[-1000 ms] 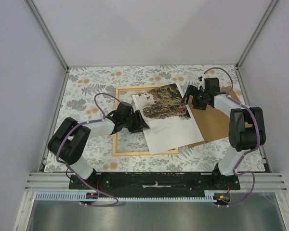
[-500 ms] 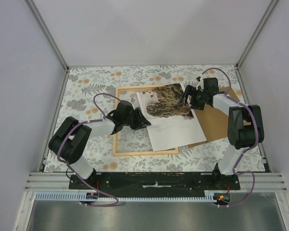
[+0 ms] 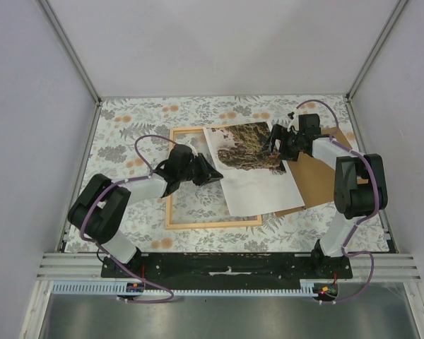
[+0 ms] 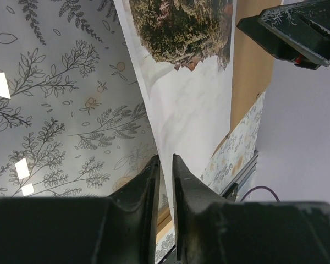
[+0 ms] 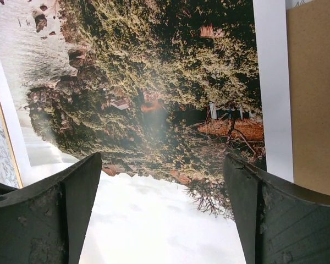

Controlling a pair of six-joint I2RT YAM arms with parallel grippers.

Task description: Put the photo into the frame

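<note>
The photo [image 3: 254, 176] lies face up and slanted, its left part over the light wood frame [image 3: 171, 205] and its right part over a brown board. My left gripper [image 3: 213, 174] is at the photo's left edge. In the left wrist view that raised edge [image 4: 154, 126] runs into the thin gap between the nearly closed jaws [image 4: 165, 159], and the gap still shows. My right gripper [image 3: 272, 145] hovers wide open over the printed upper right part. In the right wrist view the photo [image 5: 154, 82] fills the space between the spread fingers [image 5: 162, 159].
The brown backing board [image 3: 318, 180] lies under the photo's right side, near the table's right edge. A floral cloth [image 3: 127, 127] covers the table. Pale walls enclose the left, back and right sides.
The left jaws have narrowed a lot around the photo's left edge and the gripper has moved slightly away. The photo has slid right and farther back. The right gripper has stayed wide open.
</note>
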